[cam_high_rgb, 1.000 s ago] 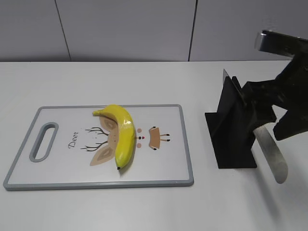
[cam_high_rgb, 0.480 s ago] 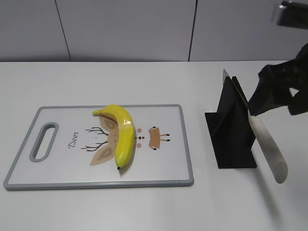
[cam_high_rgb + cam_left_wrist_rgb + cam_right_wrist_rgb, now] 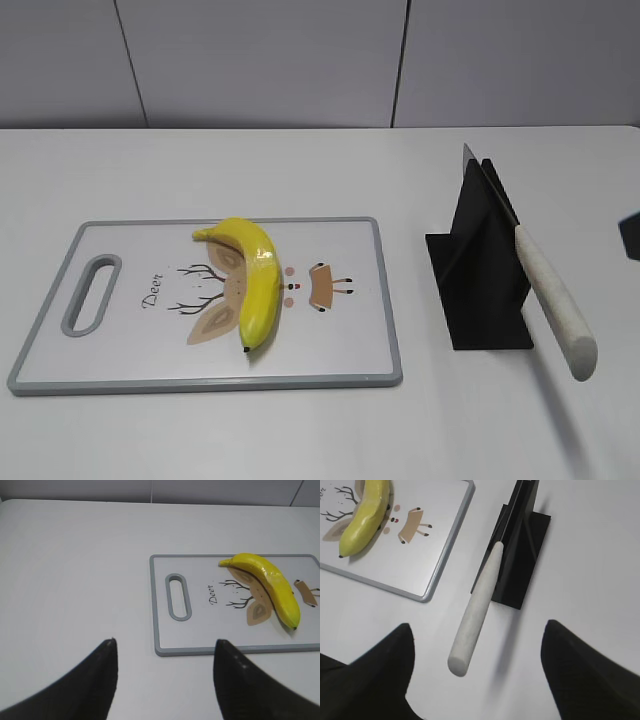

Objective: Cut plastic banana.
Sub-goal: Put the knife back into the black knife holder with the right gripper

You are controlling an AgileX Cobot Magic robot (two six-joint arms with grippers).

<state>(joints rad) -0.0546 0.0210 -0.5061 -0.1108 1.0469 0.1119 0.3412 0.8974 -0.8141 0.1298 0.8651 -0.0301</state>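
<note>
While the plastic banana (image 3: 252, 281) lies uncut across the deer drawing on the grey-rimmed cutting board (image 3: 350, 375), the exterior view shows a knife (image 3: 540, 282) resting in a black stand (image 3: 478, 262) to the right of the board on the white surface (image 3: 300, 160). The knife's blade sits in the stand's slot and its pale handle slopes out toward the camera. Only a dark sliver of the right arm shows at the frame's right edge, well apart from the stand.

In the left wrist view, the left gripper (image 3: 165, 677) hovers above the surface near the board's slotted-handle end, its two dark fingers (image 3: 97, 677) spread wide and holding nothing. The banana (image 3: 270, 582) lies toward the far end of the board (image 3: 160, 605), its dark tip pointing at the near edge.

In the right wrist view, the right gripper (image 3: 477, 677) hangs over the surface beside the board (image 3: 445, 560), fingers (image 3: 380, 672) spread apart and empty. The knife (image 3: 477, 612) handle points between them without touching either, and the stand (image 3: 520, 550) sits just beyond. The banana (image 3: 365, 515) is at the upper left.
</note>
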